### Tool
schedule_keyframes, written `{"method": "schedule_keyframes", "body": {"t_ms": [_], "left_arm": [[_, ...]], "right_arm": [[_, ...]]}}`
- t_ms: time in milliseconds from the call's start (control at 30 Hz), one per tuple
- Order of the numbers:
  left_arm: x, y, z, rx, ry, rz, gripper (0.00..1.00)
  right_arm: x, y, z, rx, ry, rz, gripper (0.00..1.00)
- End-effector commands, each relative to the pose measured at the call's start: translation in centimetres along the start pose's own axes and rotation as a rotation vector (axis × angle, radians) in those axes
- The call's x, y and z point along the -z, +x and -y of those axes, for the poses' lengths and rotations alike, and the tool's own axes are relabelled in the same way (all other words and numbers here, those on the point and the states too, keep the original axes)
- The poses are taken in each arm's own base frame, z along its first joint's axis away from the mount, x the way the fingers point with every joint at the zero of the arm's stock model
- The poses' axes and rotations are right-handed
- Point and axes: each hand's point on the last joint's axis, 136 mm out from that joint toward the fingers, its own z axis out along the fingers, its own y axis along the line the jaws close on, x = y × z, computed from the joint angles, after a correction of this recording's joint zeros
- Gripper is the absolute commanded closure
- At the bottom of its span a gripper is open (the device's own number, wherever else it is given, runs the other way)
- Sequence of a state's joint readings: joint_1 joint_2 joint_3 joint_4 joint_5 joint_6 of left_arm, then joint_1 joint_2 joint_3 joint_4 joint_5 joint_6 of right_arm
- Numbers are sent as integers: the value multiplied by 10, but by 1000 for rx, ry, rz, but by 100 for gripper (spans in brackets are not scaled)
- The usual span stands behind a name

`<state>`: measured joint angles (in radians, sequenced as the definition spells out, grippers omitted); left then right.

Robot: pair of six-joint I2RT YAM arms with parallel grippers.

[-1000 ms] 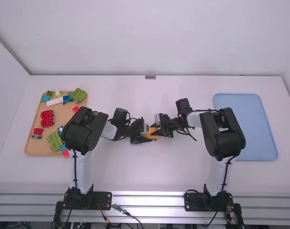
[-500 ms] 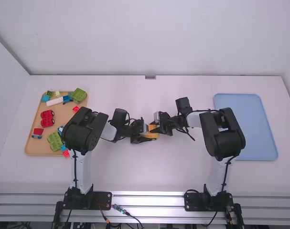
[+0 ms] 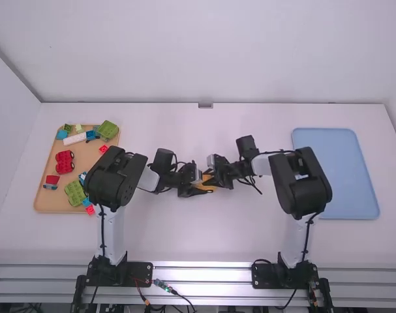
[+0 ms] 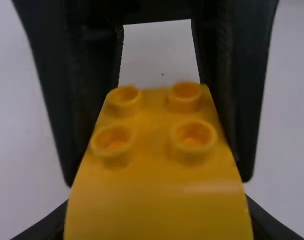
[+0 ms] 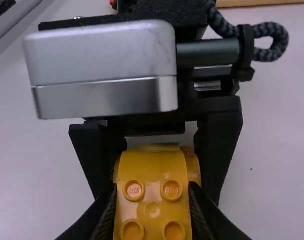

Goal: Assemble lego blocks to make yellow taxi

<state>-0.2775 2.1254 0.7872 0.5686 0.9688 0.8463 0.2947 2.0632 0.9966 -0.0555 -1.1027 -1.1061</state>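
Mid-frame, we see left hand [image 3: 203, 190] and right hand [image 3: 211, 183] closed to block width, gripping the same yellow block [image 5: 152, 210]; blue tray [image 3: 351, 189] at right.

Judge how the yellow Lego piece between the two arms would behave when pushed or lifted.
The yellow Lego piece is likely stiff, given its crisp moulded studs. Its glossy, smooth faces could let it slip under an off-centre push. The dimpled studs suggest hollow plastic, so it's probably light for its size.

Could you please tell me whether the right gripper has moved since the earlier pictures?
Yes, slightly: in the high view, the right gripper has shifted left, farther from the blue tray.
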Motion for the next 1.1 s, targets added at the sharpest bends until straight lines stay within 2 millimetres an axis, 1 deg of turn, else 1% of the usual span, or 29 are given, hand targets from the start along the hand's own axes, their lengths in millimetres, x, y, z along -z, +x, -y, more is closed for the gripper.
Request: {"method": "schedule_keyframes", "body": {"t_ms": [0,100,200,567,800,933,1067], "left_arm": [[-2,32,1,21,-38,-109,98],[-2,36,1,21,-51,-124,98],[-1,37,2,18,-53,-123,98],[-1,37,3,9,-57,-117,98],[-1,36,0,13,-57,-119,98],[-1,33,-4,5,-62,-115,98],[-2,31,-6,1,-64,-113,98]], "right_arm": [[1,8,3,-25,-2,-7,100],[4,9,-2,-7,-21,-8,100],[2,8,-6,9,-34,-3,100],[-16,4,-16,45,-74,-26,100],[-17,13,-17,24,-72,-53,100],[-22,26,-15,-32,-73,-75,100],[-23,31,-20,-36,-86,-77,100]]}}
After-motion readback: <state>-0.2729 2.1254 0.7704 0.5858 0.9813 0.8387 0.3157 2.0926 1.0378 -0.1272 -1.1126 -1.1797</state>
